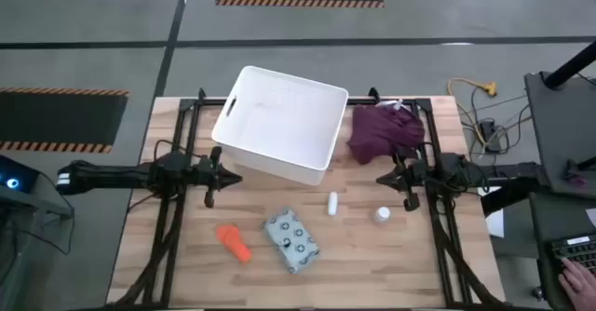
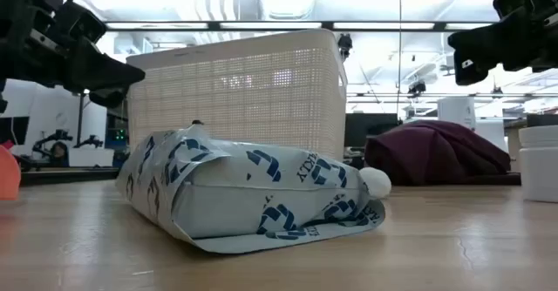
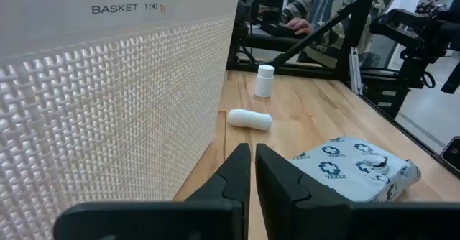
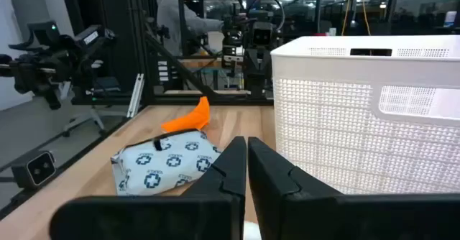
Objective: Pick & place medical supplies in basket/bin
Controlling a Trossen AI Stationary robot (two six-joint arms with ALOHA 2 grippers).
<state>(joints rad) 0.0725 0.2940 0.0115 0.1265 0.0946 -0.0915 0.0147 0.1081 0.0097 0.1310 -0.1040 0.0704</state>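
Observation:
The white basket stands on the table's far middle. In front of it lie the grey-blue dotted packet, the orange tapered piece, the white tube and the white vial. My left gripper hovers shut beside the basket's near left corner, above the table. My right gripper hovers shut off the basket's near right corner, close to the vial. The left wrist view shows the basket wall, tube, vial and packet. The right wrist view shows the packet and orange piece.
A maroon cloth heap lies right of the basket, just beyond my right gripper. Dark frame rails run along the table's left and right sides. Bare wood shows along the near edge. People sit at desks in the room behind.

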